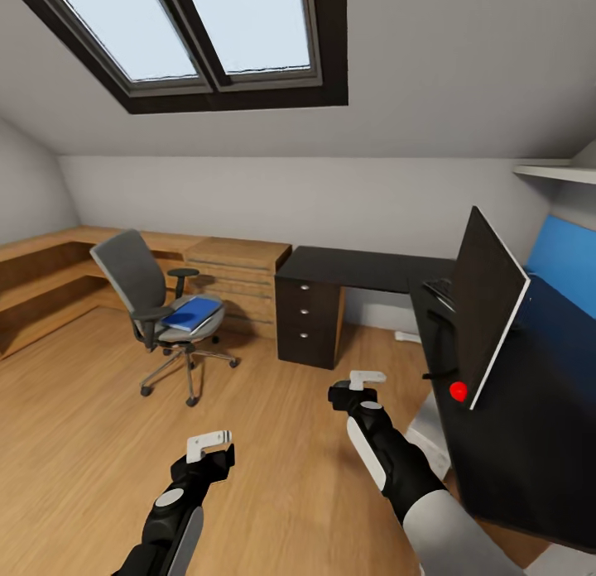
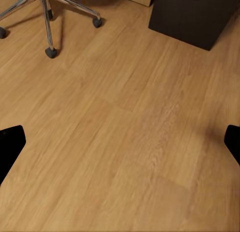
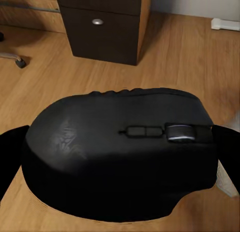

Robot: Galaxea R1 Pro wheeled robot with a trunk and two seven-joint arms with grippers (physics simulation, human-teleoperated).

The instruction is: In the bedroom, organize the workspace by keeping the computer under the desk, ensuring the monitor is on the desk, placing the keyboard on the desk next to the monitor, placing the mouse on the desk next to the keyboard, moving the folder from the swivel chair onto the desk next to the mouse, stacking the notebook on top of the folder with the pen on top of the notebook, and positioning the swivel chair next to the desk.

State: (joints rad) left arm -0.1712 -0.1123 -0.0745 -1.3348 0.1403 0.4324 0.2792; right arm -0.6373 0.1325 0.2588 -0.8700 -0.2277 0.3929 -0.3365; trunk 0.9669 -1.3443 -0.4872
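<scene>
The right gripper (image 1: pixel 367 383) pinches the matte, rounded mouse (image 3: pixel 120 152); carry it level to the glossy black counter (image 1: pixel 530 410) at frame right, beside the tilted monitor (image 1: pixel 488 307). The left gripper (image 1: pixel 209 446) has its jaws spread, empty. The thin blue folder (image 1: pixel 192 312) lies on the swivel chair (image 1: pixel 157 311), centre left.

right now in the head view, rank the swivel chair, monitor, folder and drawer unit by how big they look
1. monitor, though it is much nearer the camera, which inflates it
2. swivel chair
3. drawer unit
4. folder, lying on the chair seat
</scene>
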